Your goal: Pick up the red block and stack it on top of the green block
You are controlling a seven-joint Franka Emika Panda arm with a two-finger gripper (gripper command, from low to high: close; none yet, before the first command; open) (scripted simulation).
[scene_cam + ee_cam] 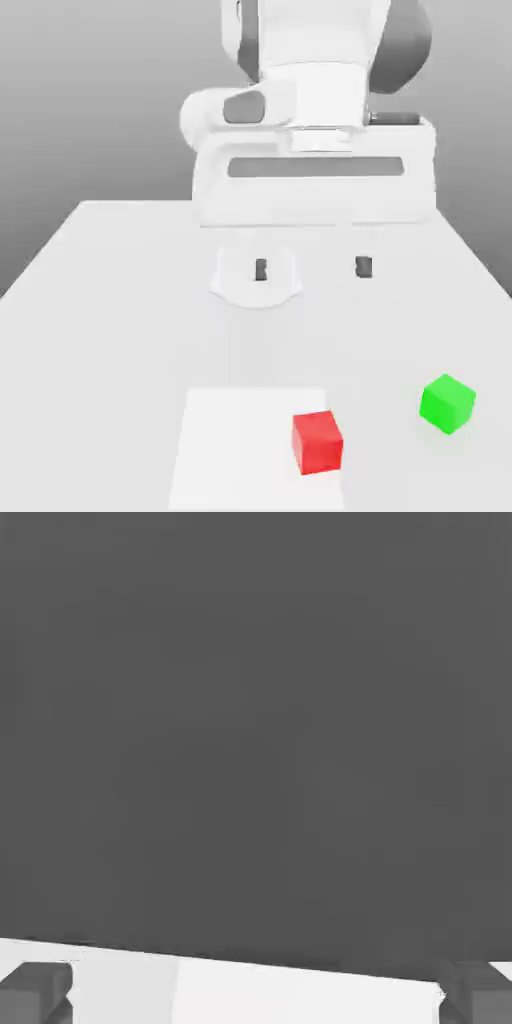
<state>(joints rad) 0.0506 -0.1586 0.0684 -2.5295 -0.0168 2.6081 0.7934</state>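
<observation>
end effector (312, 267) spread wide, holding nothing; well apart from red block (317, 442) and green block (447, 403)

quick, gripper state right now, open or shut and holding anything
gripper: open, jaws spread wide, holding nothing; the red block and green block sit apart on the table, untouched.
</observation>
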